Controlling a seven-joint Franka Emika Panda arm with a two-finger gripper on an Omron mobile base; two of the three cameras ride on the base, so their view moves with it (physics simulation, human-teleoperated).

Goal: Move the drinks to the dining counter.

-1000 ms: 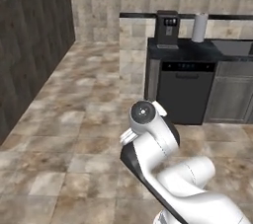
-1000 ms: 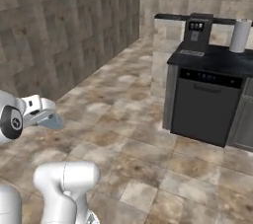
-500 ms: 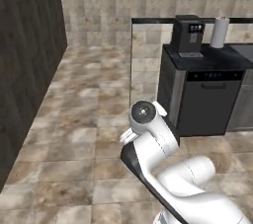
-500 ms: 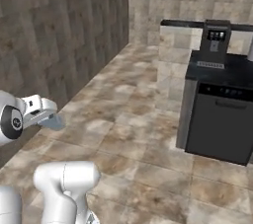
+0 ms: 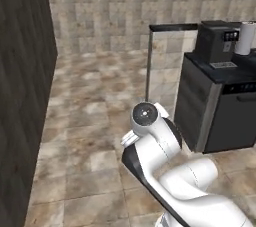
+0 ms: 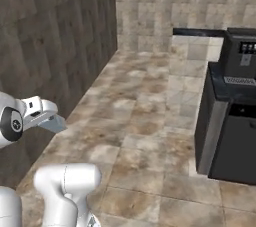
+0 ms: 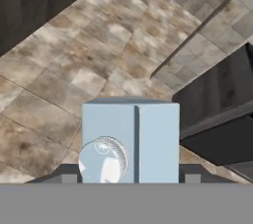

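The light-blue carton with a round cap sits upright between my fingers, close to the camera in the hand view, above a tiled floor. My gripper (image 7: 129, 177) is shut on it, with one dark fingertip showing on each side of its base. In the right base view the gripper (image 6: 46, 119) is at the far left, held low in front of my arm, and the carton (image 6: 55, 123) juts out from it. The clear bottle and the dining counter are out of view.
A black counter with a dishwasher front (image 5: 225, 111) stands at the right, carrying a coffee machine (image 5: 215, 43) and a paper towel roll (image 5: 245, 38). A narrow high ledge (image 5: 172, 27) runs behind it. A dark tiled wall (image 5: 22, 96) lines the left; tiled floor (image 5: 95, 121) lies between.
The whole scene has shifted as the base drove and turned: the black counter slid right and grew nearer, and the dark wall came closer. My arm has kept its pose with the carton held.
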